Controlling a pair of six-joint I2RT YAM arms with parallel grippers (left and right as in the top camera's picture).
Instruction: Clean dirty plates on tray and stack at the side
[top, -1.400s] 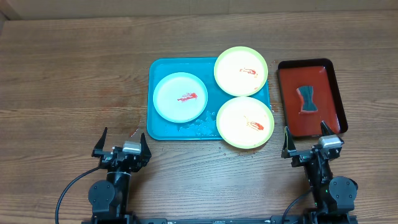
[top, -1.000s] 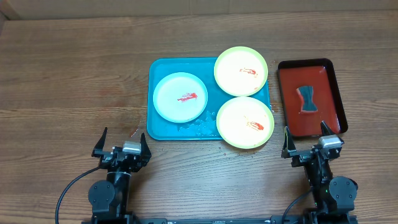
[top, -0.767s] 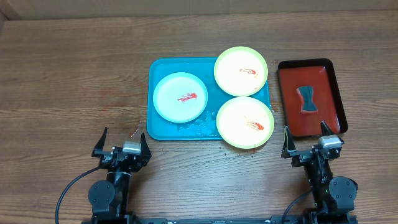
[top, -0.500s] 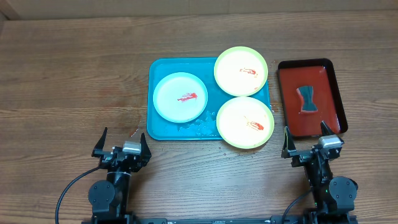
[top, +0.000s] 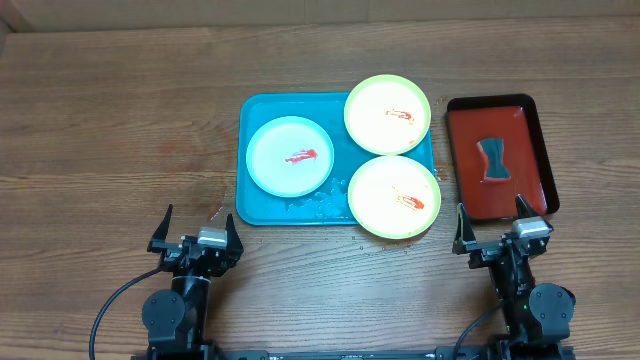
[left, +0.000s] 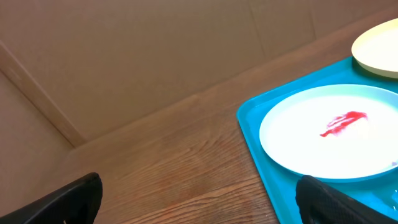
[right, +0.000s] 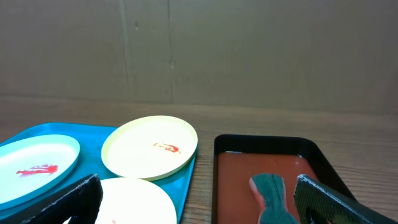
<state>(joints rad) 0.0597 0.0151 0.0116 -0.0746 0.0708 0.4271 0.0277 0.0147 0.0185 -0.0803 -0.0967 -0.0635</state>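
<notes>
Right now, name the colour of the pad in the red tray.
Dark teal pad; clearest in the overhead view.

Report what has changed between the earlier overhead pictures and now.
Nothing has visibly changed. The left gripper and right gripper stay open and empty; the plates still sit smeared on the tray, the sponge in the red tray.

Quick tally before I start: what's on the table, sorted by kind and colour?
Yellow-green plates: 2
Pale blue-white plate: 1
Turquoise tray: 1
Red tray: 1
Dark green sponge: 1
Total: 6
</notes>
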